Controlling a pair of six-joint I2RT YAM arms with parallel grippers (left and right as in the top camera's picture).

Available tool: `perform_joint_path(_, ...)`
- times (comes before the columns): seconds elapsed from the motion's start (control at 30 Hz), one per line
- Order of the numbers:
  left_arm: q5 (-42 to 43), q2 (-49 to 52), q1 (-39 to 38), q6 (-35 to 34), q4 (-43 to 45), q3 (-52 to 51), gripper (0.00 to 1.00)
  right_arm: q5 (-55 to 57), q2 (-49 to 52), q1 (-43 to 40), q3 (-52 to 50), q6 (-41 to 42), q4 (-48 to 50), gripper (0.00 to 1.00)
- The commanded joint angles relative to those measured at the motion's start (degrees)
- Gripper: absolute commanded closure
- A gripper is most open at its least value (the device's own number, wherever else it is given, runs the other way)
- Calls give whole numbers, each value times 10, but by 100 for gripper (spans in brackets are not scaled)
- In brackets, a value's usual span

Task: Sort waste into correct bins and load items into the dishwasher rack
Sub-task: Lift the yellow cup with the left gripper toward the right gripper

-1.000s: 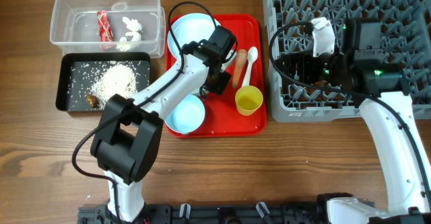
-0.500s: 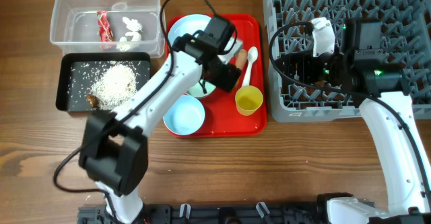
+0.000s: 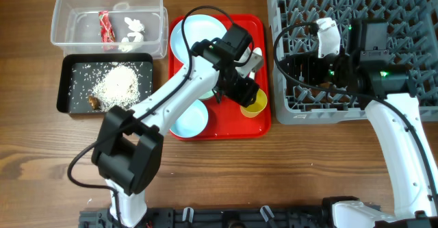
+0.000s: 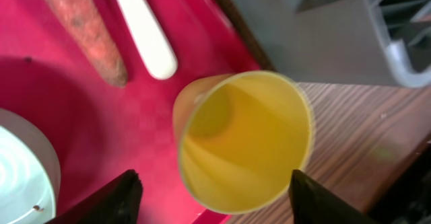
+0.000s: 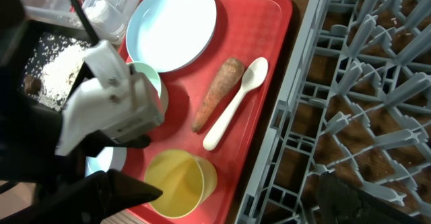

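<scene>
The small yellow cup (image 4: 242, 140) stands upright at the red tray's (image 3: 254, 127) near right corner. My left gripper (image 4: 217, 198) hovers over it, open, with a finger either side of the cup and not touching it. The orange carrot (image 4: 81, 29) and white spoon (image 4: 145, 32) lie side by side just beyond the cup. The light-blue plate (image 3: 195, 35) sits at the tray's back and a light-blue bowl (image 3: 186, 118) at its front. My right gripper (image 5: 236, 197) hangs open and empty over the grey dishwasher rack's (image 3: 390, 2) left edge.
The clear tub (image 3: 61, 2) at back left holds the red wrapper (image 3: 106, 26) and white tissue (image 3: 133, 29). In front of it, the black tray (image 3: 68, 84) holds rice (image 3: 120, 81) and a brown scrap (image 3: 94, 103). A pale green bowl (image 5: 151, 81) sits partly under the left arm.
My left gripper has opened and swung right and toward the tray's front, from the middle of the tray to the yellow cup. The right arm has not moved.
</scene>
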Motion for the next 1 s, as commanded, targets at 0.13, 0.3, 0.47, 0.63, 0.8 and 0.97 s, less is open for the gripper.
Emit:
perform_joint_path(0.13,-24,37,0,0,-3,-5,44,6,5,2,6,6,-2,0)
perform_joint_path(0.3,-25,46,0,-15,0,-5,73,6,5,2,6,6,-3,0)
perform_joint_path(0.47,-22,45,3,-50,-1,-4,96,5,5,2,6,9,-4,0)
perform_joint_path(0.63,137,-7,74,-77,-5,21,96,-72,5,2,7,13,12,1)
perform_joint_path(0.8,507,-37,215,-77,72,24,96,-269,5,3,6,12,110,3)
perform_joint_path(0.97,714,-37,262,-77,166,24,96,-329,18,12,6,73,236,3)
